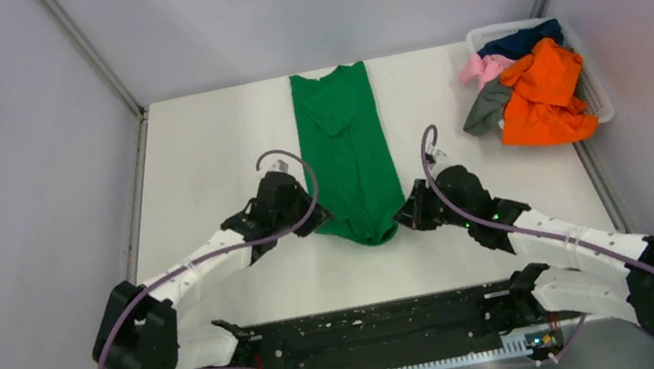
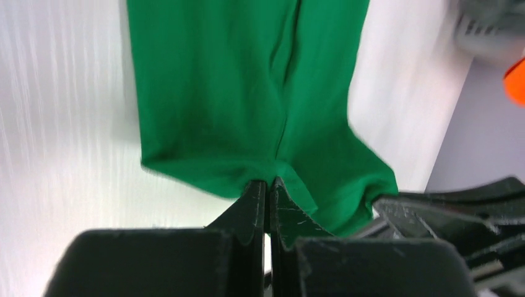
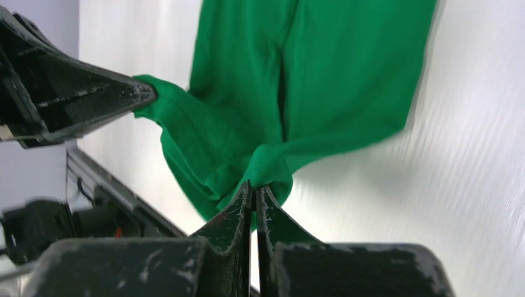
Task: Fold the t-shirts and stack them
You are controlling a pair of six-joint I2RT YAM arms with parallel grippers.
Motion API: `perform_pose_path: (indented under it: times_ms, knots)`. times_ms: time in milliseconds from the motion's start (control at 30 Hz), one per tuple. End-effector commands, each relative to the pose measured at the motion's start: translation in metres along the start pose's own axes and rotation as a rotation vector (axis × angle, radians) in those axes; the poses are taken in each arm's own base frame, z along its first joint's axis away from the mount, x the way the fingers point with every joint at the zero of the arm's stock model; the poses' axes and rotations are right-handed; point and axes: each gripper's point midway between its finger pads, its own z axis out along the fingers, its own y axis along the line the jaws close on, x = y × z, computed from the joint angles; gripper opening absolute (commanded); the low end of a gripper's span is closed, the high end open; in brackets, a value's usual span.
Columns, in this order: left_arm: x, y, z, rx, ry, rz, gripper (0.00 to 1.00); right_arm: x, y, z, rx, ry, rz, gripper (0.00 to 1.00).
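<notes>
A green shirt [image 1: 349, 150] lies in the middle of the white table [image 1: 206, 155]. It is folded into a long, thin strip. One end is by the far wall and the other end points at the robot.

The left gripper [image 1: 314, 219] is at the near end of the shirt, on its left corner. Its two fingers [image 2: 255, 198] are pressed tight together, and a little bit of green cloth is caught between the tips. The rest of the shirt stretches away from the fingers across the table.

The right gripper [image 1: 406, 214] is at the same end, on the right corner. Its fingers [image 3: 238, 207] are squeezed together too, with a bunch of green cloth pinched at the tips. The cloth is crumpled and puffy right where it is pinched.

The two grippers are near each other, with the end of the shirt between them. That end hangs in a small curve from one gripper to the other. I cannot tell if the end is off the table or touching it.

A white basket [image 1: 595, 86] sits in the far right corner of the table, well apart from the grippers. An orange shirt [image 1: 546, 95] is piled on top in it. A pink shirt and a grey shirt spill over its left side, and a dark blue shirt lies along its far side.
</notes>
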Motion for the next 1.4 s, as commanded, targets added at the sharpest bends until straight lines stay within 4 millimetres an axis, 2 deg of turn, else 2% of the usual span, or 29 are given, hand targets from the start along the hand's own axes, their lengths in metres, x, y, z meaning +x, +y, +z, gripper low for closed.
perform_pose_path:
  times_ms: [0,33,233,333,367,500,667,833,933,967,1000,1033,1100,1167,1200,1233,1267,1367]
  knots:
    - [-0.065,-0.025,0.014,-0.019,-0.094,0.034,0.00,-0.087,0.025,0.016,-0.007,-0.199,0.037,0.00]
    - [-0.077,-0.029,0.018,-0.019,-0.091,0.031,0.00,-0.097,0.020,0.023,0.017,-0.210,0.045,0.00]
    - [-0.143,-0.038,0.043,-0.010,-0.084,0.014,0.00,-0.164,0.024,0.051,0.039,-0.291,0.015,0.00]
    - [-0.168,-0.044,0.058,0.006,-0.072,0.013,0.00,-0.190,0.016,0.066,0.060,-0.318,0.017,0.00]
    - [-0.174,-0.041,0.066,-0.007,-0.060,0.008,0.00,-0.197,0.012,0.071,0.060,-0.323,0.019,0.00]
    - [-0.204,-0.036,0.078,-0.038,-0.097,0.007,0.00,-0.226,0.005,0.090,0.035,-0.342,0.016,0.00]
    - [-0.236,-0.034,0.094,-0.031,-0.125,0.009,0.00,-0.238,-0.010,0.119,0.021,-0.303,0.013,0.00]
    - [-0.243,-0.024,0.123,-0.045,-0.061,0.016,0.00,-0.244,-0.027,0.138,0.026,-0.290,0.036,0.00]
    - [-0.247,-0.022,0.134,-0.051,-0.048,0.019,0.07,-0.248,-0.036,0.150,0.029,-0.285,0.037,0.01]
    - [-0.249,-0.020,0.137,-0.061,-0.047,0.018,0.08,-0.251,-0.039,0.154,0.035,-0.286,0.034,0.07]
    - [-0.252,-0.020,0.137,-0.063,-0.049,0.019,0.15,-0.254,-0.042,0.159,0.037,-0.283,0.026,0.19]
    - [-0.255,-0.020,0.138,-0.069,-0.052,0.019,0.29,-0.260,-0.042,0.163,0.029,-0.281,0.013,0.34]
    - [-0.264,-0.022,0.134,-0.083,-0.065,0.024,0.66,-0.261,-0.045,0.167,0.040,-0.252,-0.005,0.51]
    - [-0.270,-0.028,0.123,-0.092,-0.092,0.032,0.92,-0.261,-0.043,0.161,0.047,-0.249,-0.025,0.79]
    - [-0.272,-0.032,0.115,-0.089,-0.108,0.038,0.98,-0.260,-0.041,0.155,0.047,-0.253,-0.035,0.94]
    - [-0.272,-0.035,0.108,-0.084,-0.119,0.041,0.99,-0.257,-0.040,0.148,0.049,-0.257,-0.045,0.98]
    - [-0.270,-0.037,0.101,-0.074,-0.127,0.043,0.99,-0.251,-0.041,0.142,0.054,-0.253,-0.053,0.99]
    - [-0.241,-0.025,0.085,-0.077,-0.107,0.038,0.99,-0.223,-0.045,0.123,0.063,-0.217,-0.045,0.99]
